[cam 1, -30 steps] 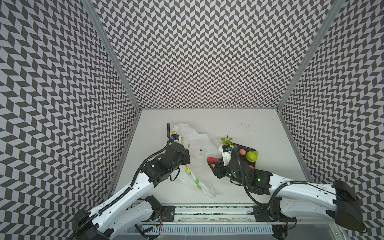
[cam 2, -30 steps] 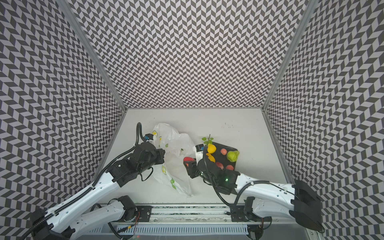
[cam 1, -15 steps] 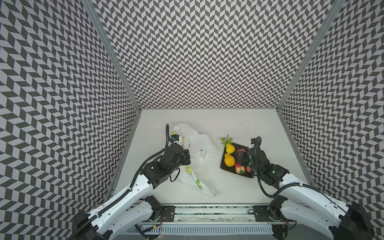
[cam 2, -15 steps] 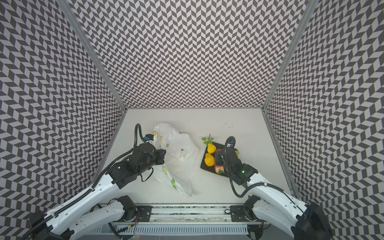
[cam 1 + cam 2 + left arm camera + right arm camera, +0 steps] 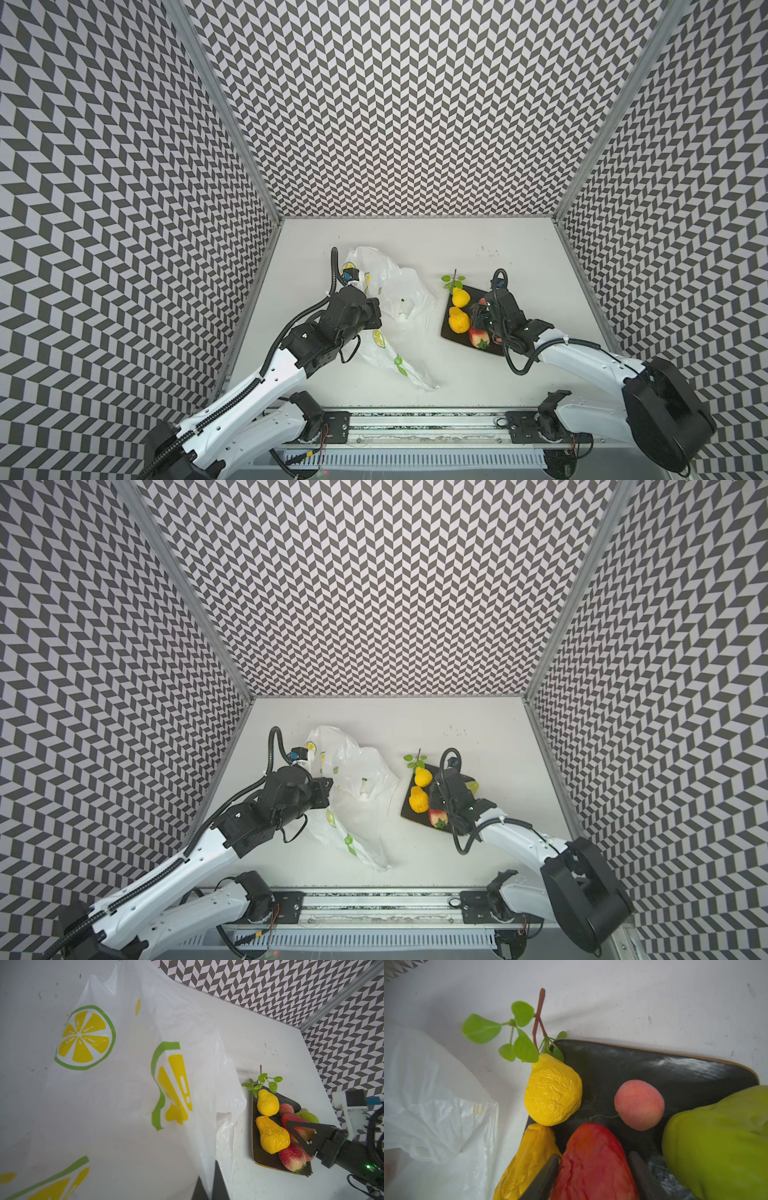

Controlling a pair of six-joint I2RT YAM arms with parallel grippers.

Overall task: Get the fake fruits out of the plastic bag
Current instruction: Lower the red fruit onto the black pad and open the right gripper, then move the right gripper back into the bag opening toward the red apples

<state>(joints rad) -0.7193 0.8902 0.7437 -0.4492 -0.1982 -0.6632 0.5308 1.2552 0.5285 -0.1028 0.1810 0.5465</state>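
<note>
The plastic bag lies crumpled left of centre, printed with lemon slices. My left gripper is shut on a fold of its film. No fruit shows inside it. My right gripper hangs low over the dark plate, holding a red strawberry. On the plate lie two yellow lemons, a leafy sprig, a pink peach, a green fruit and another strawberry.
The plate sits right of centre, close to the bag's edge. Patterned walls close in the white table on three sides. A metal rail runs along the front.
My right arm swung from the bag's mouth rightward to the plate, carrying the red strawberry. The left gripper has kept its hold on the bag without moving.
</note>
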